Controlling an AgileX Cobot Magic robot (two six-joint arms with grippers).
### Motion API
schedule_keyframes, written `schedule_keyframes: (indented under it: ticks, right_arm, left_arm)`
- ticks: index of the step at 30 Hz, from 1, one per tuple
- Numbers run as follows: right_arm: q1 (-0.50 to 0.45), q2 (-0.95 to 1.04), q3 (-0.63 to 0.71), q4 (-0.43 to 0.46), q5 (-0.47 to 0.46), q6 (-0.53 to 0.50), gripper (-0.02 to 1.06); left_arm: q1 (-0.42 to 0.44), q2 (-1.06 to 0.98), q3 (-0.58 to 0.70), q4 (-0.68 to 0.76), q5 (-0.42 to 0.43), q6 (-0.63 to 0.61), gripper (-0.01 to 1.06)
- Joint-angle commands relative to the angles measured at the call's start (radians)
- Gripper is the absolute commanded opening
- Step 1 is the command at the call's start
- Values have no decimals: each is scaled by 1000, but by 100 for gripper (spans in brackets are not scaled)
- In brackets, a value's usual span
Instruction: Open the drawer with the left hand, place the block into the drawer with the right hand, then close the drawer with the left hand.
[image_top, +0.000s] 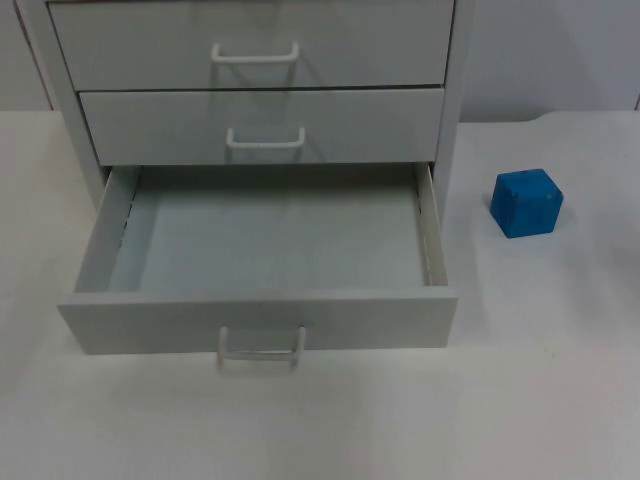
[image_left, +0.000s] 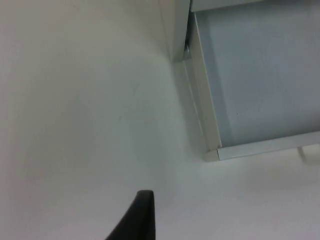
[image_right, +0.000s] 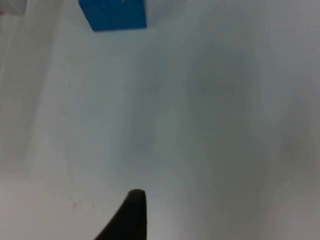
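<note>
Three drawers in the cabinet (image_top: 455, 90); bottom drawer (image_top: 270, 240) pulled out, interior bare. Blue block (image_top: 526, 202) sits on the table (image_top: 540, 380) right of the cabinet, apart from it. Left fingers (image_left: 137, 220) above the table beside the drawer's corner, right fingers (image_right: 127, 217) short of the block; grip state of both cannot be told.

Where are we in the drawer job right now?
Done: the bottom drawer stands pulled out, with nothing inside. In hand: nothing yet; the blue block sits on the table to the cabinet's right, ungrasped. The right hand hovers over the table short of the block, and the left hand waits beside the drawer's corner. Left: grasp the block, place it, close the drawer.
</note>
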Motion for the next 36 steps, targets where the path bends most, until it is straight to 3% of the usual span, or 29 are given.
schedule_keyframes:
  ticks: [1, 12, 18, 23, 25, 27, 28, 29, 31, 32, 36]
  right_arm:
    - [47, 109, -110, 0, -19, -14, 101]
    - [147, 515, -499, 0, -15, 15, 98]
    - [147, 646, -611, 0, -34, 15, 91]
    - [147, 693, -614, 0, -88, 15, 84]
    - [147, 697, -614, 0, -93, 15, 69]
    - [147, 697, -614, 0, -95, 15, 63]
    - [147, 693, -614, 0, -95, 15, 44]
    - [147, 691, -614, 0, -95, 13, 36]
    - [147, 670, -614, 0, -76, 13, 5]
    - [147, 654, -614, 0, -61, 13, 0]
    - [147, 579, -614, 0, 19, 13, 0]
  left_arm:
    - [2, -7, 5, -7, -16, 3, 105]
    - [2, -7, 5, -7, -16, 3, 105]
    - [2, -7, 5, -7, -16, 3, 105]
    - [2, -7, 5, -7, -19, 3, 105]
    - [2, -7, 5, -4, -21, 3, 105]
    - [2, -7, 5, -4, -21, 3, 105]
    - [2, -7, 5, -4, -23, 3, 105]
    - [2, -7, 5, -4, -25, 3, 105]
    - [2, -7, 5, -4, -25, 3, 105]
    - [2, -7, 5, -4, -27, 3, 105]
    - [2, -7, 5, -4, -27, 3, 105]
